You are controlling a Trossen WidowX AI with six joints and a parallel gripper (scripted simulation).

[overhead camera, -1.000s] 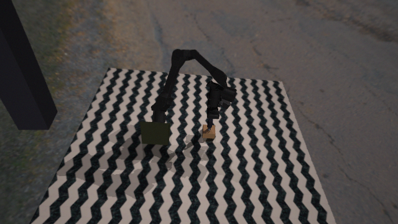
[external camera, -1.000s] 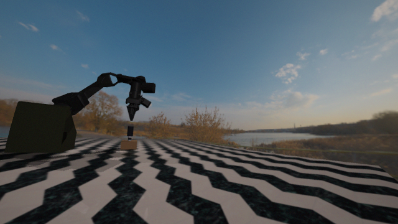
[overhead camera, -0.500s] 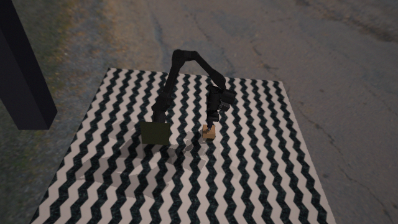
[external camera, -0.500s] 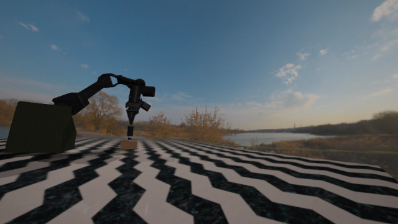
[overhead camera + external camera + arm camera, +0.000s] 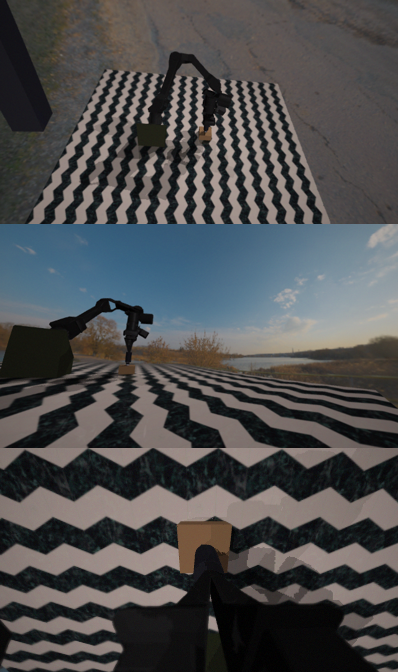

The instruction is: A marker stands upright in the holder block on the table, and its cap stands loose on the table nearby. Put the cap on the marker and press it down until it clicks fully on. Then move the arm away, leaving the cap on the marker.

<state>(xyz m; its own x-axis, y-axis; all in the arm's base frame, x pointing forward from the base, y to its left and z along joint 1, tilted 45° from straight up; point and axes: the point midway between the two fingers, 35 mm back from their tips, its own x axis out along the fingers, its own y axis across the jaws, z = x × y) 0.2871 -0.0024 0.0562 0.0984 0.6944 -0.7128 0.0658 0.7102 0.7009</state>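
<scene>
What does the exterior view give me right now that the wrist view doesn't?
Exterior only: the gripper seen side-on, pointing straight down with its tip meeting the top of the dark capped marker, the whole arm, and its dark base block. Wrist only: the shut fingers lined up over the holder's middle, and the holder's square top face. Both: the tan holder block on the zigzag table; no loose cap shows.

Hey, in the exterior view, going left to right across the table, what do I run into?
Dark green base block → arm reaching rightward → shut end effector, pointing down over the marker → tan holder block below it. Right of that, only zigzag table top.
</scene>
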